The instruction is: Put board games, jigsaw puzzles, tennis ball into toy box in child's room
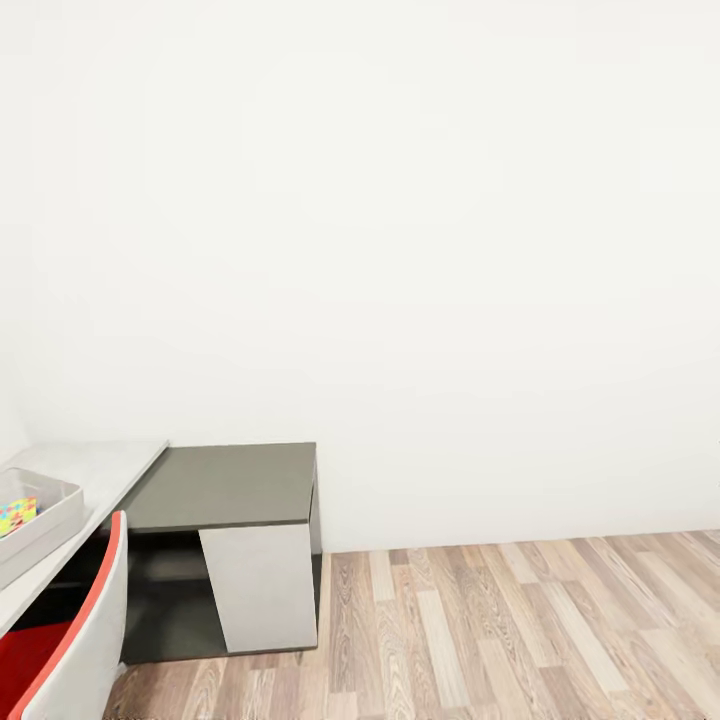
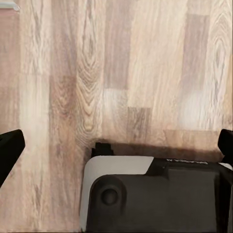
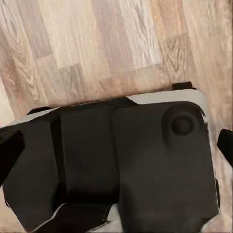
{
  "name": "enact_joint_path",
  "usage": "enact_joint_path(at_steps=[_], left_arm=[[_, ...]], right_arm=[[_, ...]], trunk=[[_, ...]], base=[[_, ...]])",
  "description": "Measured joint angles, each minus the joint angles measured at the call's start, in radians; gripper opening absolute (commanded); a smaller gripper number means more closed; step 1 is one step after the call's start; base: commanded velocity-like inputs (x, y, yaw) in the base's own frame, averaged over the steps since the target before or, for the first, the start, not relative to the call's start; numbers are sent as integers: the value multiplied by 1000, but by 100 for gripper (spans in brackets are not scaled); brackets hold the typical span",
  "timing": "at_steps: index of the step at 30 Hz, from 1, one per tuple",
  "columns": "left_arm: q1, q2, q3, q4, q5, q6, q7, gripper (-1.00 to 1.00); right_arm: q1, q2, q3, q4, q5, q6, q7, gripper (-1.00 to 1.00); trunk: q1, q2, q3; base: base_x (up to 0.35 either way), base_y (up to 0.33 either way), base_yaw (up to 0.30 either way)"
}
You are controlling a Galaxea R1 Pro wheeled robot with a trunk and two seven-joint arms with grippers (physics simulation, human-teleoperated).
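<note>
Now we're in transit: the toy box (image 1: 40,515) sits on the table (image 1: 95,470) at far left, a jigsaw puzzle (image 1: 17,515) already inside. Both hands, left (image 2: 116,145) and right (image 3: 116,145), hang spread wide over the floor, carrying nothing. Next move, I'd say: go fetch another toy.

A bare white wall (image 1: 400,220) fills most of the head view, evenly lit. Below it runs a wood-plank floor (image 1: 520,630) (pale and brown boards mixed). A low cabinet with a dark-grey top (image 1: 225,485) stands against the wall, a slanted light-grey panel (image 1: 262,588) on its front.
</note>
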Motion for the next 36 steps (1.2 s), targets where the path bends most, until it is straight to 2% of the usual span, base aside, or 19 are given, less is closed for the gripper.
enact_joint_path(at_steps=[1,2,4,10,13,18,22,25,29,36], left_arm=[[37,-5,-16,47,0,-92,65,100],[78,-7,-23,56,-3,-112,82,100],[90,-7,-26,61,-7,-125,94,100],[185,-8,-36,68,-58,-204,118,100],[216,-7,-37,68,-66,-217,120,100],[234,-6,-37,68,-70,-225,143,100],[237,-8,-36,68,-71,-233,210,100],[238,-18,-36,68,-72,-237,253,100],[239,-27,-36,68,-71,-236,271,100],[239,-32,-35,69,-66,-238,276,100]], right_arm=[[-1,7,10,113,21,-82,-68,100],[0,8,12,153,26,-104,-88,100],[-1,9,14,174,28,-117,-100,100],[1,8,15,259,29,-177,-121,100],[1,9,16,306,29,-207,-125,100],[2,10,16,329,27,-222,-147,100],[1,8,15,332,26,-231,-164,100],[2,8,14,333,27,-264,-171,100],[1,8,14,334,26,-308,-192,100],[2,4,11,335,16,-328,-227,100]], trunk=[[0,0,-2],[0,0,-3],[0,0,-6],[0,0,-16],[0,0,-21],[0,0,-29],[0,0,-36],[0,0,-41],[0,0,-47],[0,1,-55]], base=[[0,0,0],[0,0,0],[0,0,0],[0,0,0],[0,0,0],[0,0,0],[0,0,0],[0,0,0],[0,0,0],[0,0,0]])
